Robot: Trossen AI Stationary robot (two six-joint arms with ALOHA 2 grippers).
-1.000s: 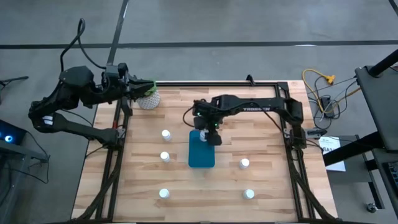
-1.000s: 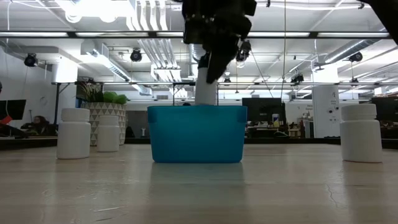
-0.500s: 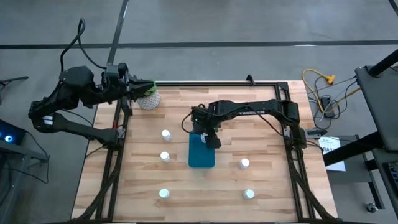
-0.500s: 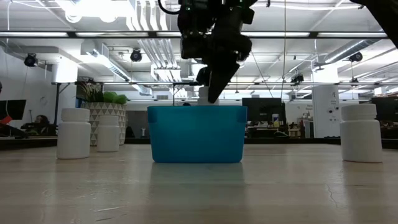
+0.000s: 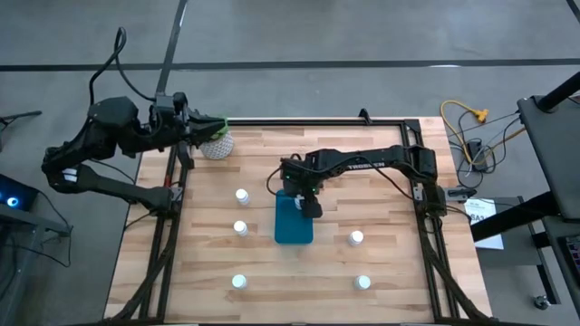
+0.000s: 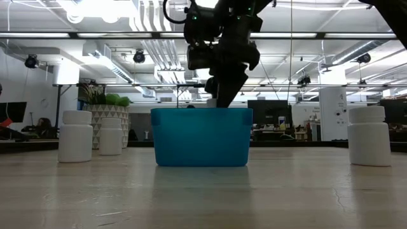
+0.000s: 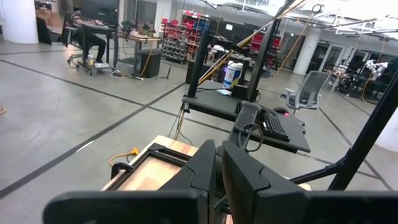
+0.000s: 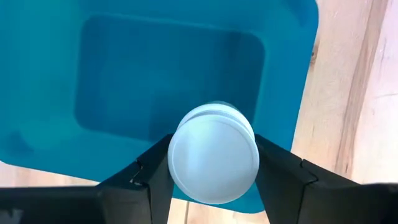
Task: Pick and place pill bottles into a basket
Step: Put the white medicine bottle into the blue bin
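The teal basket stands mid-table, also in the low view. My right gripper hangs over its far end, shut on a white pill bottle that is sunk inside the basket. In the low view the gripper reaches down behind the basket's wall, which hides the bottle. Several other bottles stand upright on the table, on their bases: two left of the basket, one right, two near the front. My left gripper waits, shut, at the far left corner. My right gripper pinches the bottle by its two opposite sides, just under the cap, between its two fingers. The fingers come from above, pointing down. The bottle is upright inside the basket; whether its base touches the floor I cannot tell.
A white plant pot stands at the far left corner by the left arm. The table's dark frame runs along its edges. In the low view bottles stand left and right of the basket.
My right gripper has gone down and a little toward the table's near edge with the bottle. The bottle stood above the basket's rim a second ago and has now sunk behind the wall, still upright.
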